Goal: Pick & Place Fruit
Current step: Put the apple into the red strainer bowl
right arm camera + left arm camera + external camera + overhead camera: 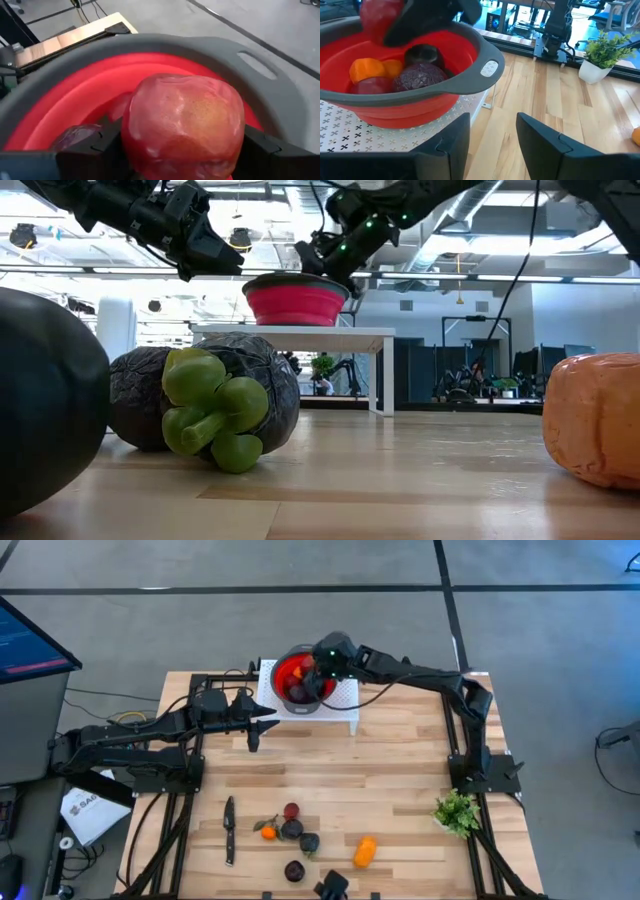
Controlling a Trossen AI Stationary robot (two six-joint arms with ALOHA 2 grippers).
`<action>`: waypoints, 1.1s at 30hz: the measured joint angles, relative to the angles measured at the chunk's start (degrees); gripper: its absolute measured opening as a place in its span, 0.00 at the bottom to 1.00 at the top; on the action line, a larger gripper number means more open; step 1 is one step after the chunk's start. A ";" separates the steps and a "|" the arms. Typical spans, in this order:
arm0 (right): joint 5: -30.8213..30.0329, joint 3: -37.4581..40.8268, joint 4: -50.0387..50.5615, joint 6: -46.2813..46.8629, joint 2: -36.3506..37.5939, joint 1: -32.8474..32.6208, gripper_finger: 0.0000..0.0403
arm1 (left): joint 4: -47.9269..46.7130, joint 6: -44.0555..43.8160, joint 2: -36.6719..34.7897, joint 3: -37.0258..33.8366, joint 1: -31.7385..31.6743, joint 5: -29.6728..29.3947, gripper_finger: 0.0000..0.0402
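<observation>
Fruit pieces lie near the table's near edge: a red one [291, 811], a small orange one [268, 832], dark purple ones [309, 842] and a larger orange one [365, 852]. The red bowl [298, 680] stands on a white perforated stand [345, 700] at the far side. It holds orange [367, 67], red and dark purple fruit [420, 77]. My right gripper [325, 665] hovers over the bowl, shut on a red fruit [182, 125]. My left gripper [262, 725] is open, just left of the stand and pointing at it. My right gripper pinches the red fruit between its two fingers [95, 145], one on each of its sides [132, 137]. It comes from above, slanting down over the bowl. The fruit is lifted clear, above the fruit in the bowl.
A slim black knife [229, 830] lies left of the fruit cluster. A green leafy sprig in a white pot [457, 810] stands at the table's right edge. Bare wood stretches between the stand and the fruit. Black frame rails run along both table sides.
</observation>
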State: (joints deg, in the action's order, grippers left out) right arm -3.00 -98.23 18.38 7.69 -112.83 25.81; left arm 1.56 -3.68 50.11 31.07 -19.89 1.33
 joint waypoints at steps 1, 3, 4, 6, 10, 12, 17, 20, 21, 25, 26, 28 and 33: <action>-0.03 -0.01 -0.09 -0.33 -0.32 -0.03 0.62 | 0.00 0.00 0.00 0.00 0.01 0.00 0.38; -0.27 -0.03 -0.48 -0.55 -0.82 -0.05 0.62 | 0.00 0.00 0.00 0.00 -0.01 -0.01 0.38; -0.38 -0.03 -0.45 -0.36 -0.88 -0.03 0.62 | -0.01 0.00 0.00 0.00 0.01 -0.01 0.38; -0.98 -0.03 -0.58 -0.29 -0.88 -0.03 0.64 | 0.01 0.00 0.00 0.00 0.00 -0.01 0.38; -1.66 -0.05 -0.62 -0.27 -0.88 -0.01 0.69 | 0.00 0.00 0.00 0.00 0.00 -0.01 0.38; -1.70 -0.05 -0.56 -0.14 -0.87 0.03 0.72 | -0.01 0.00 0.00 0.00 0.00 -0.01 0.38; -2.34 -0.05 -0.46 -0.11 -0.87 0.19 0.75 | -0.01 0.00 0.00 0.00 0.01 0.00 0.38; -4.96 -0.05 -0.53 -0.11 -0.86 0.19 0.75 | -0.01 0.00 0.00 0.00 -0.01 0.00 0.38; -5.40 -0.05 -0.53 -0.11 -0.86 0.19 0.75 | 0.00 -0.01 0.00 0.00 -0.01 -0.01 0.38; -5.66 -0.05 -0.39 -0.18 -0.42 0.19 0.75 | -0.01 -0.02 0.00 0.00 0.01 -0.01 0.38; -5.64 -0.08 -0.57 -0.36 -0.35 0.14 0.75 | -0.01 -0.02 0.00 0.00 0.01 -0.01 0.38; -4.90 -0.08 -0.35 -0.57 -0.25 0.06 0.75 | -0.01 -0.02 0.00 0.00 -0.01 -0.01 0.38; -1.28 -0.08 -0.04 -1.00 0.41 0.08 0.75 | -0.01 -0.04 0.00 0.00 0.00 0.00 0.38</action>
State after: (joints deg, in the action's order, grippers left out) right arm -4.28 -98.30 18.34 6.68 -112.42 25.89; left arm 1.54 -3.73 50.11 31.07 -19.89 1.33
